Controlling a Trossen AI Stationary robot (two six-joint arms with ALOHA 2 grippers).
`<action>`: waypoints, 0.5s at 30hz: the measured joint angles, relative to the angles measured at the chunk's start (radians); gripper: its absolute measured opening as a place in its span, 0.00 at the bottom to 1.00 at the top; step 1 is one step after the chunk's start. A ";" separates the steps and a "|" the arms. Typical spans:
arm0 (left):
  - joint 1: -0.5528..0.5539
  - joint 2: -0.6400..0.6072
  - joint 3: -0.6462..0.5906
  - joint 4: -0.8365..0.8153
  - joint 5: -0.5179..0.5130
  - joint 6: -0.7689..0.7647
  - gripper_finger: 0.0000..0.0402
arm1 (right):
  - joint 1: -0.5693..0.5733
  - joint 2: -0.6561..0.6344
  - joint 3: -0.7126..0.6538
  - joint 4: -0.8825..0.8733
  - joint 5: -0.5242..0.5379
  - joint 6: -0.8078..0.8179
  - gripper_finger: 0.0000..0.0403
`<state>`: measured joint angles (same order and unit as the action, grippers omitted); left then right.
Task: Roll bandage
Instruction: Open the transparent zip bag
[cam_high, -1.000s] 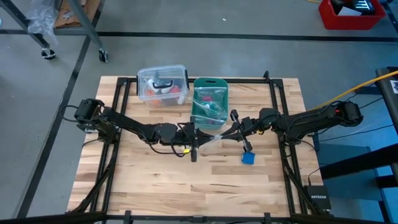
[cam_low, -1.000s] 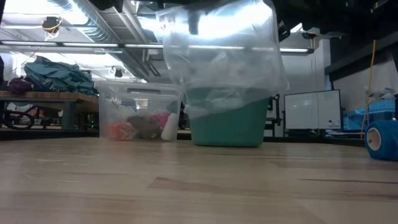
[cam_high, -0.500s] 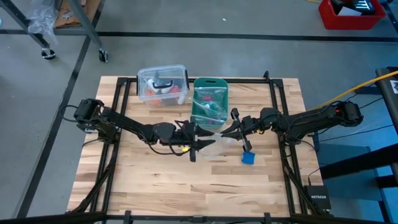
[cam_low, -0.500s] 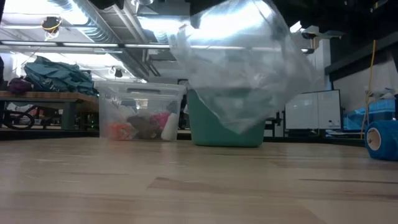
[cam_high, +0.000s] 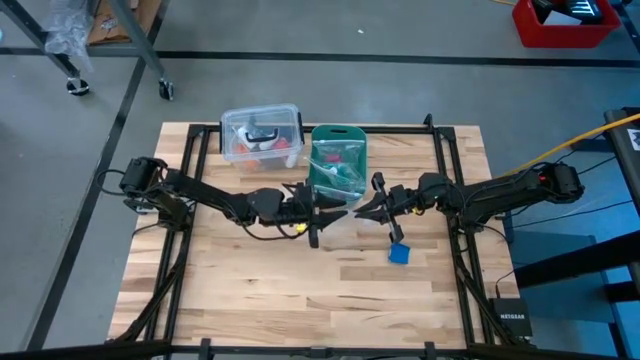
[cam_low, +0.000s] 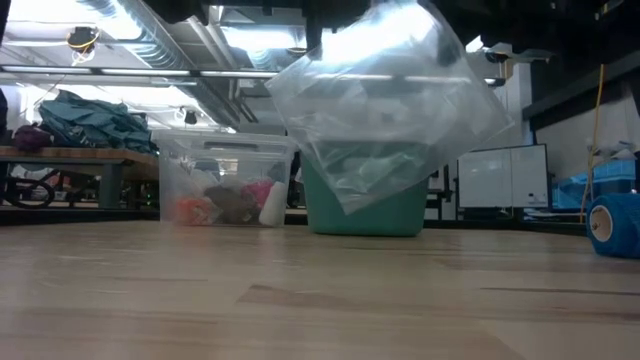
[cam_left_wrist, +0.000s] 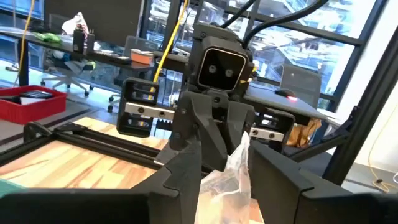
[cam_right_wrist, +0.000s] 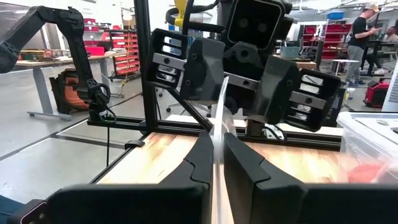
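Just in front of teal-green plastic basket (cam_high: 338, 160): both arms meeting mid-air, holding clear crinkled plastic bag (cam_low: 385, 100) aloft between them. Right gripper (cam_right_wrist: 217, 163) clenching bag's edge, likely steadying it. Left gripper (cam_left_wrist: 224, 186) jaws parted around bag, having just released its pinch. Bag now tilting, corner drooping toward basket, versus hanging straight second ago. Small bright blue rolled bandage (cam_high: 399, 253) sitting on table beyond right gripper, farther from basket, untouched.

Open tabletop (cam_high: 300, 290) fills the lower half of the high view. Upper centre is crowded: clear box (cam_high: 262, 135), green basket (cam_high: 337, 160), both arms and a hanging plastic bag (cam_low: 385, 105); the blue roll (cam_high: 399, 254) sits lower right
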<state>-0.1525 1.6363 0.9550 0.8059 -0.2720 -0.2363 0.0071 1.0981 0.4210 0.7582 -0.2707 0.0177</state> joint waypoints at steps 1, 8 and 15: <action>0.001 0.000 0.000 0.000 0.000 0.001 0.29 | 0.000 0.000 0.000 0.000 0.000 0.000 0.06; 0.001 0.000 0.000 0.000 0.000 0.008 0.24 | 0.000 0.000 0.000 0.000 0.034 0.000 0.06; 0.001 0.000 0.000 0.023 0.000 0.062 0.17 | 0.000 0.000 0.000 0.000 0.043 0.000 0.06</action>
<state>-0.1516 1.6363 0.9550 0.8287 -0.2722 -0.1741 0.0071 1.0981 0.4210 0.7582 -0.2279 0.0174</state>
